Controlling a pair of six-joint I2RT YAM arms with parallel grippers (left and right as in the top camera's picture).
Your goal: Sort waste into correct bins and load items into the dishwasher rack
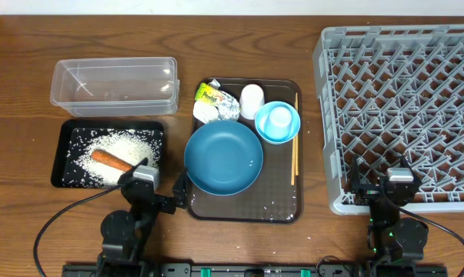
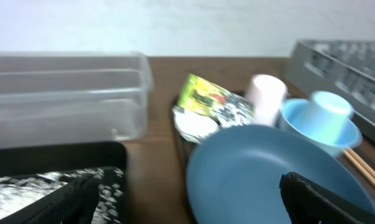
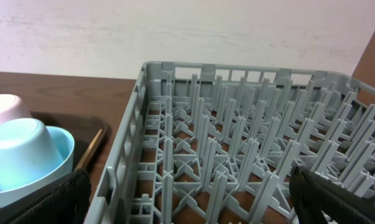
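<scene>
White rice and an orange carrot lie in the black tray. The clear box stands behind it. On a dark-brown serving tray are the dark-blue dish, the light-blue bowl holding an upturned pale cup, the white cup, the wrapper and the chopsticks. The grey rack fills the right. My left gripper is open and empty, between black tray and dish. My right gripper is open and empty over the rack's near edge.
The serving tray's near part is bare. Bare wood table lies left of the bins and along the front edge. The rack's left wall stands close beside the chopsticks.
</scene>
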